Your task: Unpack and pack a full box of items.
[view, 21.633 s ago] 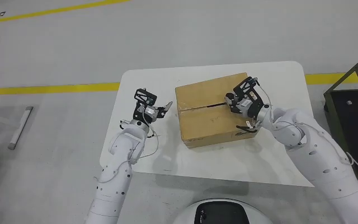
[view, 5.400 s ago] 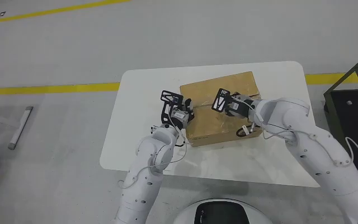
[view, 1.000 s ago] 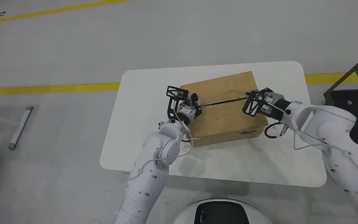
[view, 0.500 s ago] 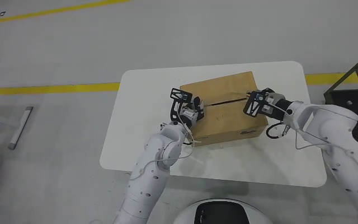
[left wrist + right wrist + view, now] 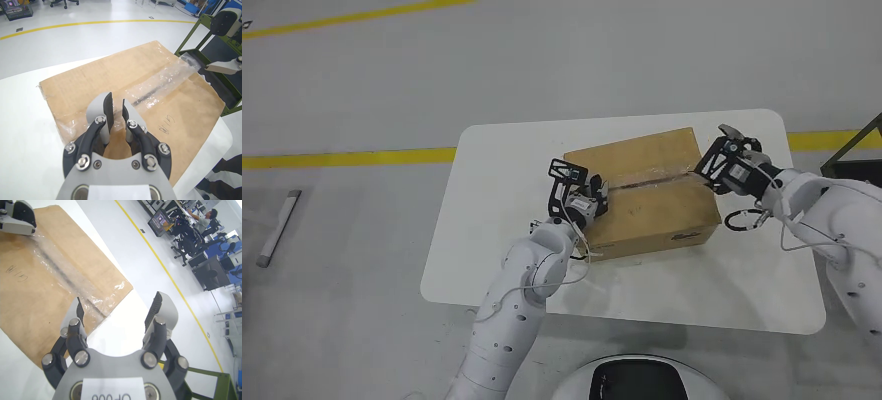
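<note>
A brown cardboard box (image 5: 652, 212) lies closed on the white table (image 5: 492, 220). Crinkled clear tape (image 5: 157, 85) runs along its top seam. My left gripper (image 5: 117, 103) sits low over the seam's near-left end (image 5: 595, 190), its fingers almost together with crumpled tape in the narrow gap. One of its fingers (image 5: 19, 220) rests on the tape (image 5: 62, 270) at that end. My right gripper (image 5: 118, 298) is open and holds nothing; it hangs just off the box's far right end (image 5: 729, 152), by the tape's other end.
A dark green metal rack (image 5: 854, 175) stands off the table's right side, close behind the right arm. The table has bare surface left of the box and along its front edge (image 5: 662, 300). A yellow floor line (image 5: 342, 157) runs behind.
My right gripper has drawn back from the seam's right end, outward past the box's far right edge. My left gripper moved right, from beside the box onto the seam's left end. The box has not moved.
</note>
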